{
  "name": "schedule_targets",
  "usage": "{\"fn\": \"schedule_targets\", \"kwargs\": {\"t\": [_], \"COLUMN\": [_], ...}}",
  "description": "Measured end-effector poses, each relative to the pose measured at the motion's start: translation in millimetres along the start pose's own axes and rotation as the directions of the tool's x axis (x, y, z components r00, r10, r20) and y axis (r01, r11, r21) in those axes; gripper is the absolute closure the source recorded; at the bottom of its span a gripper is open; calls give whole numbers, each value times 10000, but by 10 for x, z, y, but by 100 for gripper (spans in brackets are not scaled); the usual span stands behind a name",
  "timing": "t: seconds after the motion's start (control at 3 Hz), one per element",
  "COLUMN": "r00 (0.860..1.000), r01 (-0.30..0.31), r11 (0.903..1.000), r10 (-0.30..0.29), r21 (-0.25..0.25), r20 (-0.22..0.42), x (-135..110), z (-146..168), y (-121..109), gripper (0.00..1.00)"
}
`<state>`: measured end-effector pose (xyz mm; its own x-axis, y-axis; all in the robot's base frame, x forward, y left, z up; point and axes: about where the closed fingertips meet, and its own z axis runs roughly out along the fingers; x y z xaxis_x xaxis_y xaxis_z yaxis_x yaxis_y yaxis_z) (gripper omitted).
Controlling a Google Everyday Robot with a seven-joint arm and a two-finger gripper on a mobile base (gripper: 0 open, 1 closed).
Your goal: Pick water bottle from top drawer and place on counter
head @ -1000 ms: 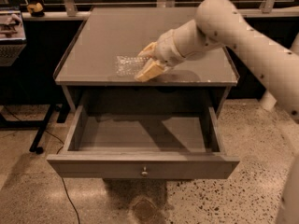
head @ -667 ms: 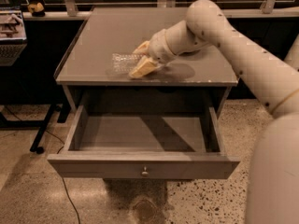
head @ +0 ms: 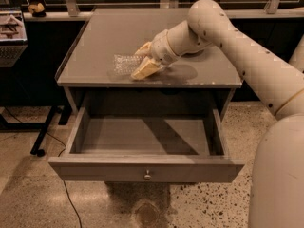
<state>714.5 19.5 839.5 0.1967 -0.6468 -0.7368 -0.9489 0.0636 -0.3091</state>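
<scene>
The water bottle [head: 124,63], clear and crinkled, lies on its side on the grey counter [head: 109,30], left of centre near the front edge. My gripper [head: 143,59] reaches in from the right, its two tan fingers [head: 145,70] opening at the bottle's right end, low over the counter top. The top drawer [head: 142,137] is pulled fully out below; its inside shows nothing in it, and its round knob [head: 147,175] faces me.
An open laptop stands at the far left, and a yellowish object [head: 35,7] sits on the pale window ledge. A black stand leg [head: 42,137] and a cable [head: 66,194] lie on the speckled floor to the left. My arm [head: 266,80] fills the right side.
The arm has swung a little to the left and farther onto the counter, carrying the bottle with it. The drawer has stayed open.
</scene>
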Motion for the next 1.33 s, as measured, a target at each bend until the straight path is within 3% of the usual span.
{"fn": "schedule_targets", "kwargs": {"t": [1.0, 1.33], "r00": [10000, 10000], "r01": [0, 0], "r11": [10000, 10000], "r10": [0, 0], "r21": [-2, -4], "r20": [0, 1], "x": [0, 0], "z": [1, 2], "y": [0, 1], "gripper": [12, 0]}}
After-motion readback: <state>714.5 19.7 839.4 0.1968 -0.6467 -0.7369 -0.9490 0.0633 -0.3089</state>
